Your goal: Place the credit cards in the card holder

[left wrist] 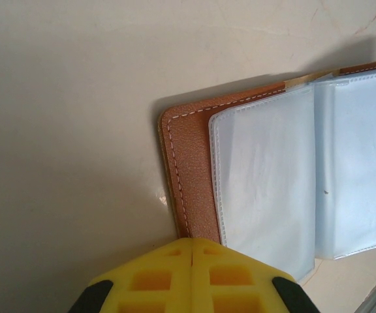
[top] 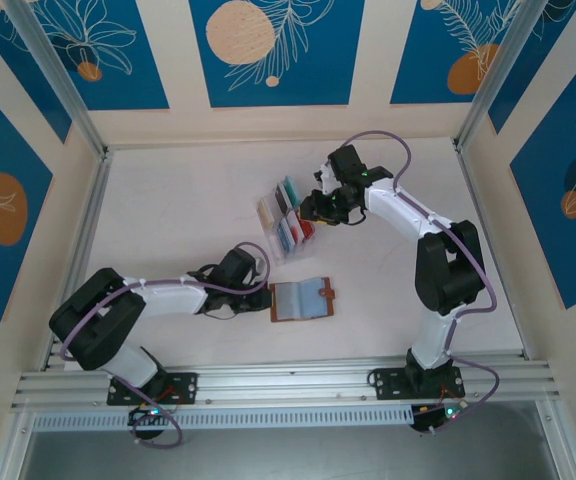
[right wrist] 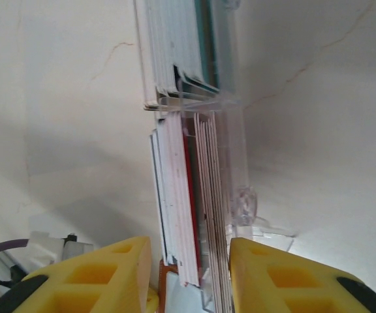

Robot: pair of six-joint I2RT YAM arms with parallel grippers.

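Here we see the card holder (top: 302, 299) lying open and flat on the pale, faintly veined tabletop (top: 168, 220), near the middle. It is tan grained leather with white stitching and a rounded corner (left wrist: 188, 163), and it has glossy clear plastic pockets inside. The left pincer (left wrist: 192, 251) has its blocky yellow fingers pressed together with no gap, their tips at the holder's left edge.

Farther back stands a clear, hard plastic slotted rack (top: 271, 218) with the credit cards (top: 290, 228) upright in it. They are thin stiff rectangles, and from the right wrist they show edge-on as white, red and dark (right wrist: 181, 195). The right pincer (right wrist: 191, 261) stands partly apart, one yellow finger on each side of the nearer stack. It is not yet pinching the cards.
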